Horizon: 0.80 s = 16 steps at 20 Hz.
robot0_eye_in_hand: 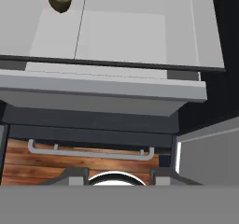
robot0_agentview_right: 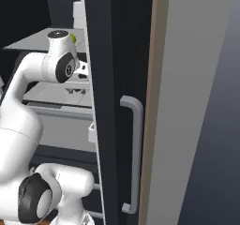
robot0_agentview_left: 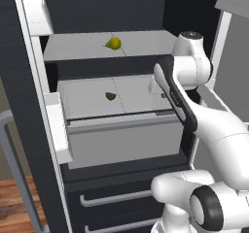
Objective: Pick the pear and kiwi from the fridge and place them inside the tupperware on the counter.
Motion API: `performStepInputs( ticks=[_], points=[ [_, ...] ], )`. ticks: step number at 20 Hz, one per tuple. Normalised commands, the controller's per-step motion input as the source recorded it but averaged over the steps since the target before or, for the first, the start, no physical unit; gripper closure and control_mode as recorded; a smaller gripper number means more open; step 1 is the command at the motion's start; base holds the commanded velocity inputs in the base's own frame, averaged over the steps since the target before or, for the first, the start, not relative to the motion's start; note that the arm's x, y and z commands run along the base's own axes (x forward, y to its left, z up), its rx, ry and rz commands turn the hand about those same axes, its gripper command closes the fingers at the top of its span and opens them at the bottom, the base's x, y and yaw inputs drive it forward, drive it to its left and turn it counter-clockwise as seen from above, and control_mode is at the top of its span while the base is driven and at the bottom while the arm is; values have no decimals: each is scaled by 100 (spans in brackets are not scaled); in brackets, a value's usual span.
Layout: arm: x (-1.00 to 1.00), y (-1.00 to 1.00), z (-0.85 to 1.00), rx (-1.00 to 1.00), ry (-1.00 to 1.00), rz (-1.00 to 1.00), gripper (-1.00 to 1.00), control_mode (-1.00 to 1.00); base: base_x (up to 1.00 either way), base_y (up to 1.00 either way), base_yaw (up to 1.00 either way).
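The fridge [robot0_agentview_left: 121, 176] stands open. The yellow-green pear [robot0_agentview_left: 113, 43] lies on its upper shelf [robot0_agentview_left: 73, 50]. One shelf lower sits the brown kiwi [robot0_agentview_left: 111, 96], which the hand view has at its top left as kiwi [robot0_eye_in_hand: 59, 0]. My gripper [robot0_agentview_right: 76, 91] hovers above the right part of that lower shelf, well to the right of the kiwi and below the pear. It is open with nothing in it, and the forearm hides most of it in the left base view. The tupperware and counter are out of view.
A grey drawer [robot0_agentview_left: 121, 140] juts out under the kiwi's shelf. White door bins [robot0_agentview_left: 57, 125] line the left door. The right door's dark edge [robot0_agentview_right: 108, 102] and grey bar handle [robot0_agentview_right: 133, 149] stand close beside my arm. Lower drawers with bar handles [robot0_eye_in_hand: 88, 150] sit above the wooden floor.
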Motion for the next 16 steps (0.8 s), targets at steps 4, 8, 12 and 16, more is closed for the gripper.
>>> performStepInputs(
  ticks=[4, 8, 12, 16],
  points=[
    [-12, 7, 0, -3, -5, 4, -100, -100, 0, 0, 0],
    [-39, 50, -23, -9, 0, 36, -100, -100, 0, 0, 0],
    [8, 74, -26, 0, -4, 2, -100, -100, 0, 0, 0],
    [54, 82, -4, 2, 0, -9, -100, -100, 0, 0, 0]
  ],
)
